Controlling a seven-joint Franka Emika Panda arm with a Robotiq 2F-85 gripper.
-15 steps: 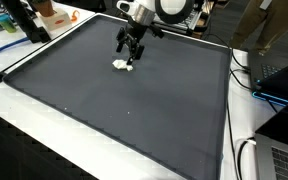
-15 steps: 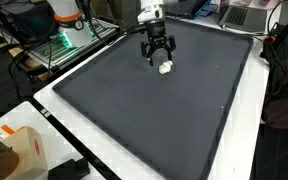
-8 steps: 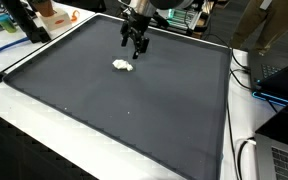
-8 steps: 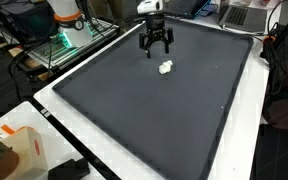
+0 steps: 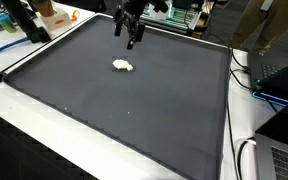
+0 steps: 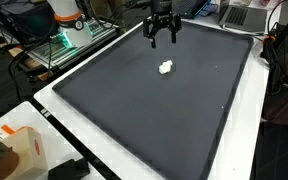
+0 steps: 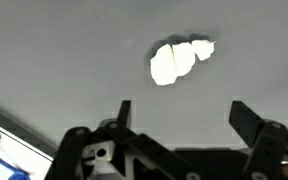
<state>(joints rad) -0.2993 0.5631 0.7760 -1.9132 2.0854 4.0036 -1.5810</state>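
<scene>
My jaws stand released, wide apart and with nothing between them. In the wrist view my two fingers [image 7: 124,112] come up from the bottom edge, one on either side, and the mat [image 7: 44,50] shows bare in the gap.

The white lump [image 7: 179,60] lies flat on that mat, beyond my fingertips and roughly in line with the gap, clear of both. It is a small, crumpled, irregular thing with a larger lobe and a smaller one beside it; what it is made of I cannot tell.

In both exterior views I hang in the air above the far part of the dark mat [image 5: 134,110], close to its far edge, with my fingers [image 6: 152,40] pointing down. The lump [image 5: 123,66] sits on the mat below me and a little nearer the mat's middle, well apart from the fingertips and touching nothing of mine. Seen from the opposite side, the lump [image 6: 166,68] again lies nearer the middle of the mat [image 6: 154,115] than I do, in the far half and away from every corner.

The mat covers most of the white worktop [image 5: 24,120], whose rim shows around it [image 6: 104,140].
</scene>
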